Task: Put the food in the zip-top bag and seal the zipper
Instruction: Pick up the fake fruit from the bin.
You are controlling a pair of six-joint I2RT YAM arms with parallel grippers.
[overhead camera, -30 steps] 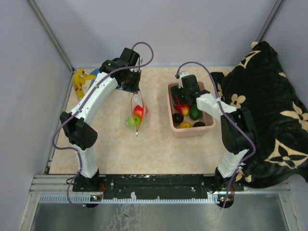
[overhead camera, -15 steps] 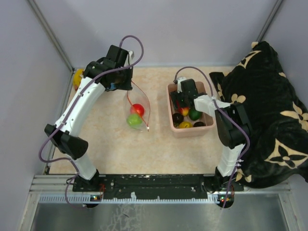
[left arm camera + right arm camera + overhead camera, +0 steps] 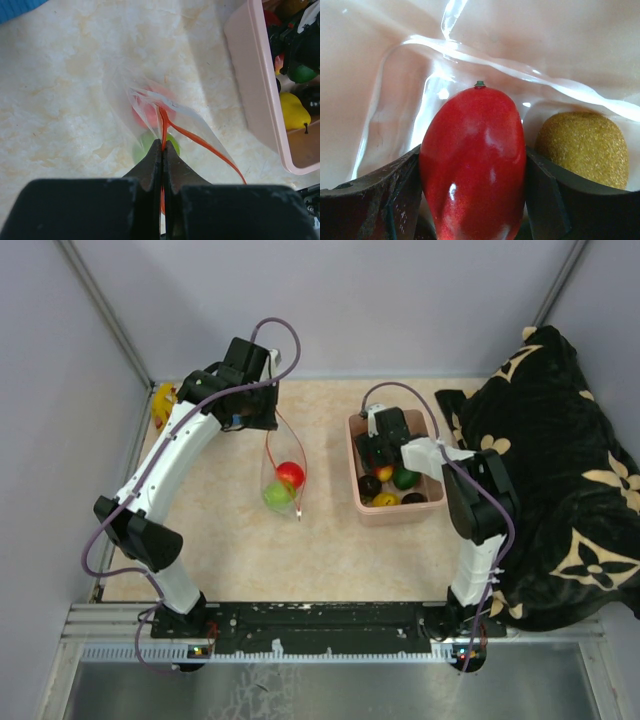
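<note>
The clear zip-top bag lies left of centre with a red fruit and a green fruit inside. My left gripper is shut on the red-orange zipper at the bag's far end. In the left wrist view the jaws are pressed together on the zipper, above the bagged red fruit and green fruit. My right gripper is down in the pink tub. In the right wrist view it is shut on a red fruit, with a brown-yellow fruit beside it.
The pink tub holds several more fruits: green, yellow and dark ones. A yellow banana toy lies at the far left. A black flowered blanket fills the right side. Blue cloth shows beyond the bag.
My left arm has risen a little with the zipper. My right gripper has settled lower in the tub around the red fruit.
</note>
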